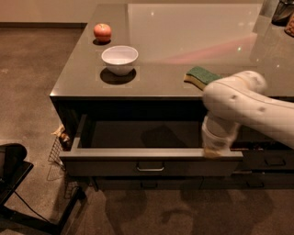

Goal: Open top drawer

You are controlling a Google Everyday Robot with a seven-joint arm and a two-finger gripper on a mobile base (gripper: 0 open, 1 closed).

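The top drawer (183, 166) stands well out under the bench (183, 55) at lower centre, and the end effector (214, 149), at its front's right end, grip state impossible to tell, should pull straight, since off-centre force may rack it.

I see a brown speckled floor (32, 82) around the large glossy dark grey desk (161, 78). A pale wall strip (41, 10) with dark skirting runs along the far top left. The desk top mirrors a wide pale patch of light and a reddish streak. At the lower left there is a black padded seat on a black frame (14, 170), near a small wire rack (57, 153) beside the desk. The pincer (215, 148) hangs low before the desk front, on the right side.
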